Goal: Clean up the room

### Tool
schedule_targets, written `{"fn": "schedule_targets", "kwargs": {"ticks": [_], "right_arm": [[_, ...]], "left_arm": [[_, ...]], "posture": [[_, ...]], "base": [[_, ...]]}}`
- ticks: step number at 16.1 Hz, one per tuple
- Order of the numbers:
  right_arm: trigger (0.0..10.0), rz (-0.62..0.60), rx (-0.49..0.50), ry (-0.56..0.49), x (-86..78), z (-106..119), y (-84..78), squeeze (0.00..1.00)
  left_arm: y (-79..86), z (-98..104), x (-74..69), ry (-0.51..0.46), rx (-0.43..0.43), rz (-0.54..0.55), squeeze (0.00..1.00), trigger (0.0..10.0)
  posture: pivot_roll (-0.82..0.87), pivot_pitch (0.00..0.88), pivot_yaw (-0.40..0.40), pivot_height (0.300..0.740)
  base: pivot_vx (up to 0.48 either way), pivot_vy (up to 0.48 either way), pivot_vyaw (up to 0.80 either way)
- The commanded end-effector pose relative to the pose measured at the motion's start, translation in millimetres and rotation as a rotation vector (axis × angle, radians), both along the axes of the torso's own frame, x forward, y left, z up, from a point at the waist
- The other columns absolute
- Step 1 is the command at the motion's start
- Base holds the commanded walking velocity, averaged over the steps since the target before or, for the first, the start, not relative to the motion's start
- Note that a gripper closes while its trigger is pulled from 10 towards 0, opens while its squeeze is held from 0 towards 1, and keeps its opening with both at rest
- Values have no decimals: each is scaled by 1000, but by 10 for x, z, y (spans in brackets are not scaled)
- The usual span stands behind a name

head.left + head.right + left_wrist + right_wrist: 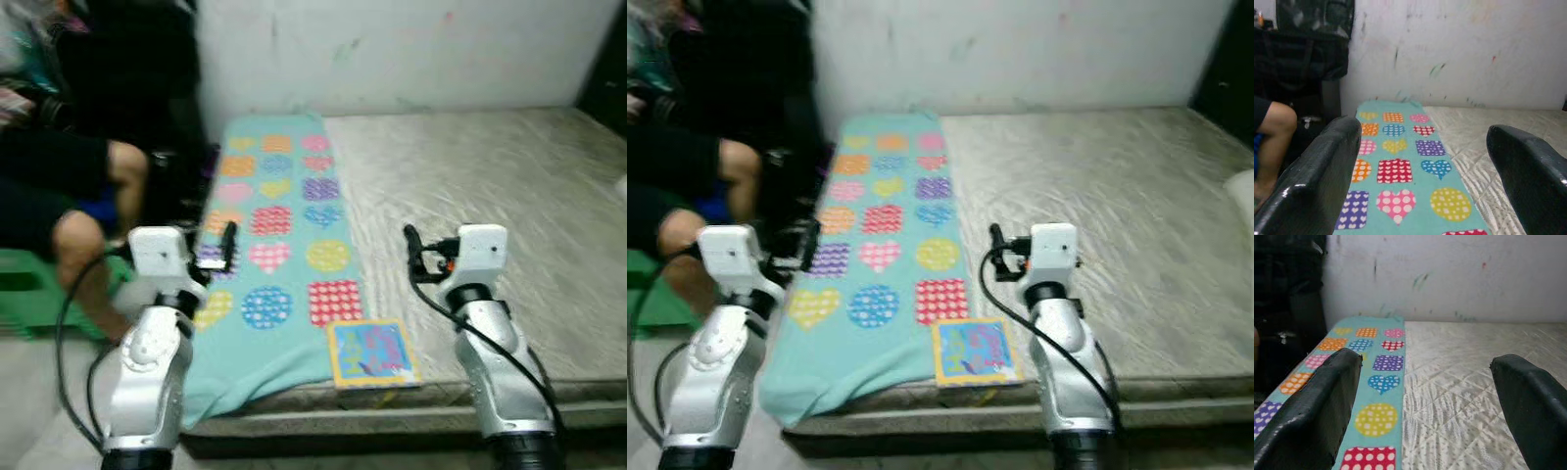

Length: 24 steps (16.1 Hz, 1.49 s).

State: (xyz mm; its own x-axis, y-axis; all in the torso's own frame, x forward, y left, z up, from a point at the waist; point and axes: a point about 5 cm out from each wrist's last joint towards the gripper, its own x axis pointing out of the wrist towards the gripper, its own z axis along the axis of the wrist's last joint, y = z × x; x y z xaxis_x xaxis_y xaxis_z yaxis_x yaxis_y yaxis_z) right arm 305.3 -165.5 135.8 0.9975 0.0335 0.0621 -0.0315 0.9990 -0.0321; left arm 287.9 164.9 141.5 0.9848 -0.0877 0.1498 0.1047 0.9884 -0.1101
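Observation:
A teal blanket (279,245) with coloured hearts, squares and dots lies along the left side of a bare quilted mattress (490,196). A yellow-framed picture book (370,352) rests on the blanket's near end by the mattress edge. My left gripper (227,245) is raised over the blanket's left border, open and holding nothing. My right gripper (411,253) is raised over the mattress just right of the blanket, open, with nothing between its fingers (1317,411). The left wrist view looks along the blanket (1400,171) toward the wall.
A person in dark clothes sits at the left, knees (83,230) close to the bed, beside a green stool (29,289). A scuffed white wall (411,49) backs the bed. A dark bag (1308,44) stands by the wall at the left.

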Motion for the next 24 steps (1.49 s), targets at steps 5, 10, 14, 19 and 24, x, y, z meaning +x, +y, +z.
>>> {"fn": "schedule_targets", "kwargs": {"ticks": [5,10,14,19,24], "right_arm": [[10000,22,1,-19,34,49,60,0],[10000,29,-4,-26,38,58,76,0],[10000,30,-3,-26,36,52,76,0],[10000,36,-6,-25,34,47,78,0],[10000,35,3,-18,40,37,69,0]], "left_arm": [[36,21,-3,-17,8,-4,0,10000],[41,21,3,-17,10,-2,0,10000],[59,8,6,-4,-8,28,0,10000],[36,11,18,-5,1,17,0,10000],[24,9,27,-5,2,17,0,10000]], "posture": [[-88,0,6,740],[-86,0,7,740],[-86,0,7,740],[-88,0,8,740],[-91,0,5,740]], "base": [[260,0,0],[205,0,0],[0,0,0],[0,-96,0],[0,-288,0]]}}
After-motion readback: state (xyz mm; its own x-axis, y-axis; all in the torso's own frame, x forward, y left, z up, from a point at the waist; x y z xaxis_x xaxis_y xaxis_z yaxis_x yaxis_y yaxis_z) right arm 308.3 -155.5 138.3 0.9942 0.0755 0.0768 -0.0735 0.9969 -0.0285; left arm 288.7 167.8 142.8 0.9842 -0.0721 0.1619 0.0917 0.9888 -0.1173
